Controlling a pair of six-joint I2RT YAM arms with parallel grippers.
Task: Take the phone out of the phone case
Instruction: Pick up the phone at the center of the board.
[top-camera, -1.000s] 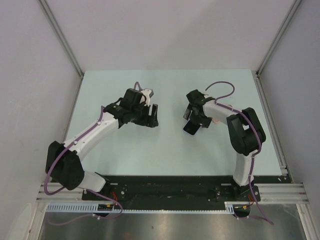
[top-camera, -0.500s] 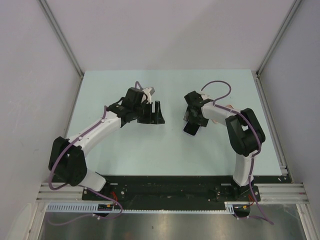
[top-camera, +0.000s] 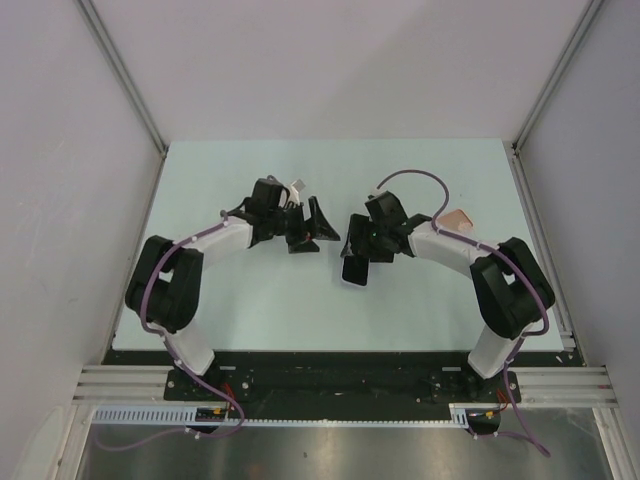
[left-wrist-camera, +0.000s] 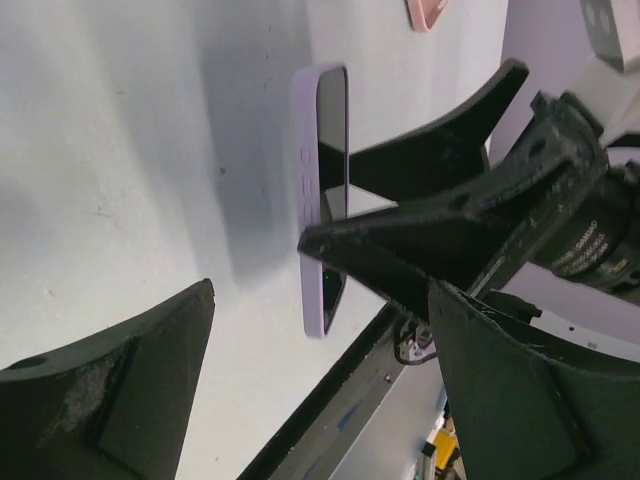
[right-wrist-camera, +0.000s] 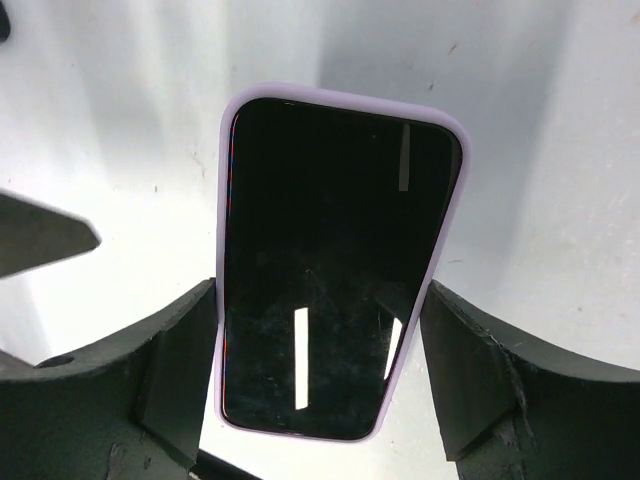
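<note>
The phone has a black screen and sits in a lilac case. My right gripper is shut on it, one finger on each long side of the case. In the top view the phone hangs below the right gripper near the table's middle. My left gripper is open and empty, just left of the phone. In the left wrist view the phone shows edge-on ahead of the open left gripper, with the right gripper's black fingers round it.
A small pink object lies on the pale green table at the back right, and shows at the top edge of the left wrist view. The black rail runs along the table's near edge.
Both arms have swung toward the table's middle. The right gripper carried the phone left and nearer the front. The left gripper moved right, close to the phone, and stays open.
</note>
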